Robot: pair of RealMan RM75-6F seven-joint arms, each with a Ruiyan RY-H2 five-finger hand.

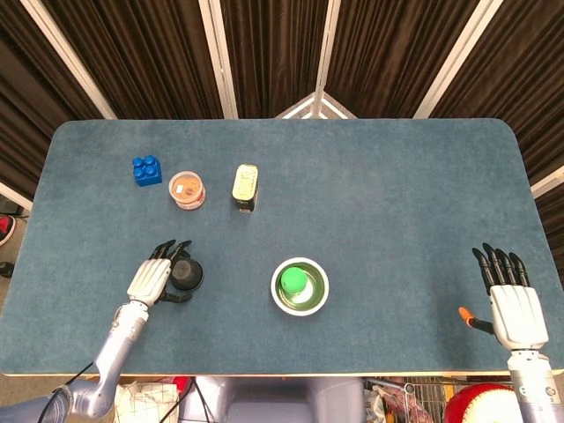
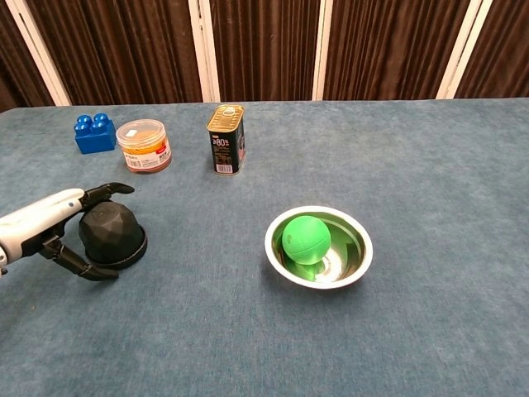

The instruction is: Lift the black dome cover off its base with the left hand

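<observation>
left hand at about 8 o'clock on the table, cupped round the dome: fingers over the top at its far side, thumb low at the near side, seemingly touching but not clearly clamped. dome seated on its flat black base, upright, apex up; no real long axis, roughly as wide as tall, faceted all round. blue brick, tub and can off at 12 to 1 o'clock from the dome, well apart. bowl with a green ball at 3 o'clock from the dome, apart.

for the step: best to close fingers and thumb on opposite facets, above the base rim, then lift straight up so the base stays down. likely to slip if pinched near the sloping top. no tilting toward the bowl.

right hand far at 4 o'clock well above the table, level, fingers straight and close together, holding nothing.
</observation>
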